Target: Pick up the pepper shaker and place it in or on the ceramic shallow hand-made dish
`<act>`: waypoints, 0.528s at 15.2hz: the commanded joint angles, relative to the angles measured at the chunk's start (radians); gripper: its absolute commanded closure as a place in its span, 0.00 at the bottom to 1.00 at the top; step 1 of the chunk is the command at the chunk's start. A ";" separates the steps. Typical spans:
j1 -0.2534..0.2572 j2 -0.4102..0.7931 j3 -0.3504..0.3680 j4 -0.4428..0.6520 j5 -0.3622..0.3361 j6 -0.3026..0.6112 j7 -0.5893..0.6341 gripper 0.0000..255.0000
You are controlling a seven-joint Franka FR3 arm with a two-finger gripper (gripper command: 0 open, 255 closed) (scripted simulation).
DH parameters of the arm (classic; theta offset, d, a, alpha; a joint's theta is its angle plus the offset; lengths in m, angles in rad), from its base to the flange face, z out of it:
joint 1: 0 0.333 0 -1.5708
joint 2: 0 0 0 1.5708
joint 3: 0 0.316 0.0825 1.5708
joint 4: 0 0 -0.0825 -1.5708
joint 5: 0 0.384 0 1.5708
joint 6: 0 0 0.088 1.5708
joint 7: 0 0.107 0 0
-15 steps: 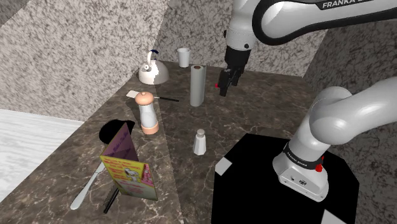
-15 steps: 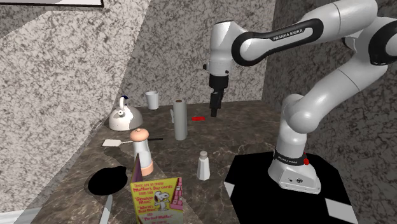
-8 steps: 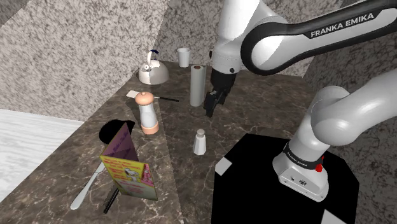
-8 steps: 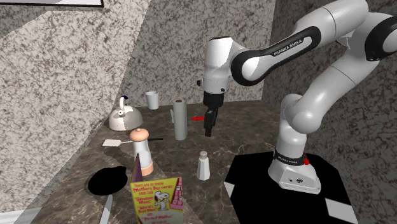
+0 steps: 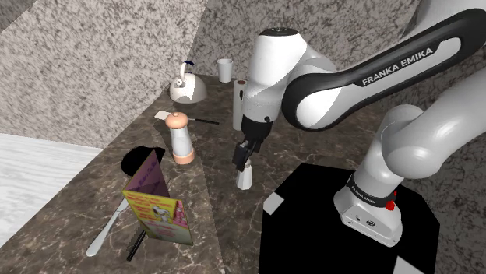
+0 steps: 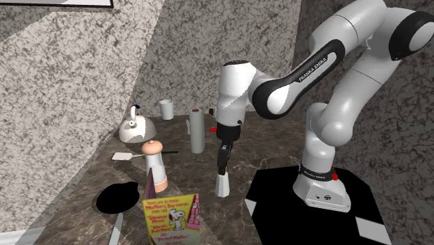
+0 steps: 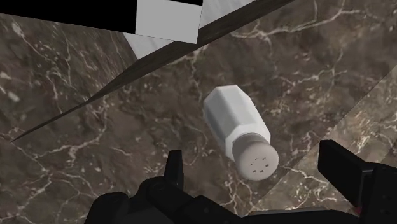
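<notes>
Black and two-fingered, the hand hangs right over the small white pepper shaker and points down at it. In the wrist view its fingers stand wide apart with the shaker's holed top between them. Neither finger touches it, so the hand is loose and grips nothing. The shaker stands upright on the dark brown stone counter, just beside the corner of the black box stand that carries the white arm. On the shaker's other side, toward the shoulder view's left, there is a strip of bare counter, and then a tall white mill with a peach top and foot. Past the mill lies the flat round black dish, close to the counter's edge, where the stone stops and a white floor begins. A yellow picture book with a cartoon dog stands right in front of the dish and hides part of it. A pale spoon lies beside the book near the same edge. Farther back, an upright grey paper roll stands close behind the arm, with a silver kettle and a white cup near the speckled grey walls.
</notes>
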 commanded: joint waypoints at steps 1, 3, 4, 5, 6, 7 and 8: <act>0.000 0.021 0.013 -0.011 0.003 0.034 0.006 0.00; -0.004 0.046 0.023 -0.021 0.001 0.069 0.009 0.00; -0.006 0.059 0.028 -0.026 0.000 0.087 0.011 0.00; -0.008 0.072 0.033 -0.031 -0.002 0.105 0.013 0.00; -0.010 0.080 0.036 -0.034 -0.003 0.115 0.015 0.00; -0.010 0.080 0.036 -0.034 -0.003 0.115 0.015 0.00; -0.010 0.080 0.036 -0.034 -0.003 0.115 0.015 0.00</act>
